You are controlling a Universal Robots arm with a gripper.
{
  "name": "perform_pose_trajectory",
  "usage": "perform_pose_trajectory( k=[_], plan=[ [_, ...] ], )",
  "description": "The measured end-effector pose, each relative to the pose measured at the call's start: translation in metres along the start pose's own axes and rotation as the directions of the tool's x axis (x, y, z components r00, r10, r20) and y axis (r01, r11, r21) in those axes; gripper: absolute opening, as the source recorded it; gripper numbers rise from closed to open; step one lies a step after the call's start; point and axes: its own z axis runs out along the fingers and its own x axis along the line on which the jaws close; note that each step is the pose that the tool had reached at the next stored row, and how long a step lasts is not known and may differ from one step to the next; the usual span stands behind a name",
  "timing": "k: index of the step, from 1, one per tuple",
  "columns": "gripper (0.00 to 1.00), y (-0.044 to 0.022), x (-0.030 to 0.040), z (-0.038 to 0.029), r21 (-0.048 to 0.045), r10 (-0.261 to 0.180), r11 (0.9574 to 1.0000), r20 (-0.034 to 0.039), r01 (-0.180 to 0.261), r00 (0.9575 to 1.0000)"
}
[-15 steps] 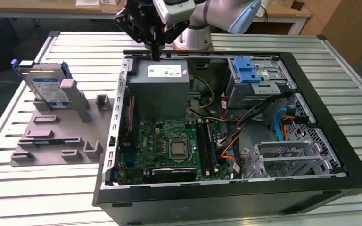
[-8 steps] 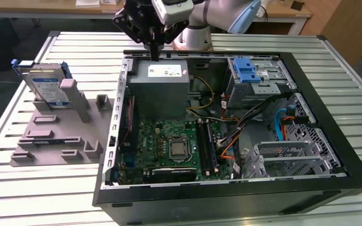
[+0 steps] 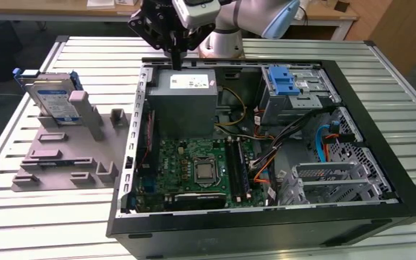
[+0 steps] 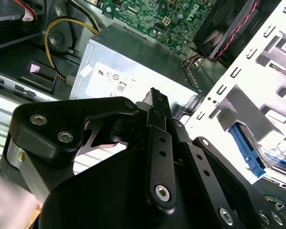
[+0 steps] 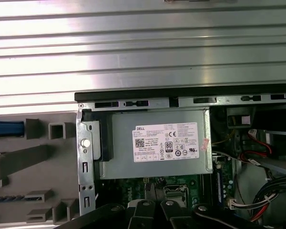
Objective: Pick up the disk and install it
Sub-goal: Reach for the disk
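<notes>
The disk (image 3: 54, 101), a silver drive with a white-and-blue label in a blue bracket, stands upright in a grey holder (image 3: 63, 157) on the exterior view's left, outside the computer case. My gripper (image 3: 173, 63) hangs over the back edge of the case, above the grey power-supply box (image 3: 184, 92), well to the right of the disk. Its black fingers (image 4: 158, 107) lie pressed together, shut with nothing between them. In the first wrist view the disk's blue edge (image 5: 7, 128) shows beside the holder's grey posts.
The open black case (image 3: 381, 108) lies on a slatted metal table (image 3: 49, 227). Inside are the green motherboard (image 3: 201, 168), bundled cables (image 3: 266, 157) and a metal drive cage with a blue latch strip (image 3: 284, 81). The arm's base (image 3: 219, 46) stands behind the case.
</notes>
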Motion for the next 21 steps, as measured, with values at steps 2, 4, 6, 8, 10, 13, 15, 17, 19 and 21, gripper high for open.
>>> perform_pose_trajectory(
  k=[2, 4, 6, 8, 10, 13, 15, 17, 19, 21],
  plan=[
    [0.11, 0.0001, 0.0006, 0.0001, -0.0001, 0.000, 1.0000, 0.0000, 0.000, 1.0000],
    [0.11, 0.0002, 0.0011, 0.0002, 0.0000, 0.000, 1.0000, 0.0000, 0.000, 1.0000],
    [0.11, 0.0003, 0.0017, 0.0003, 0.0000, 0.000, 1.0000, 0.0000, 0.000, 1.0000],
    [0.11, 0.0005, 0.0023, 0.0004, 0.0000, 0.000, 1.0000, 0.0000, 0.000, 1.0000],
    [0.11, 0.0006, 0.0030, 0.0005, 0.0000, 0.000, 1.0000, 0.0000, 0.000, 1.0000],
    [0.11, 0.0008, 0.0042, 0.0006, 0.0000, 0.000, 1.0000, 0.0000, 0.000, 1.0000],
    [0.11, 0.0009, 0.0050, 0.0007, 0.0000, 0.000, 1.0000, 0.0000, 0.000, 1.0000],
    [0.11, 0.0011, 0.0059, 0.0008, 0.0000, 0.000, 1.0000, 0.0000, 0.000, 1.0000],
    [0.11, 0.0013, 0.0067, 0.0009, 0.0000, 0.000, 1.0000, 0.0000, 0.000, 1.0000],
    [0.11, 0.0014, 0.0075, 0.0010, 0.0000, 0.000, 1.0000, 0.0001, 0.000, 1.0000]
  ],
)
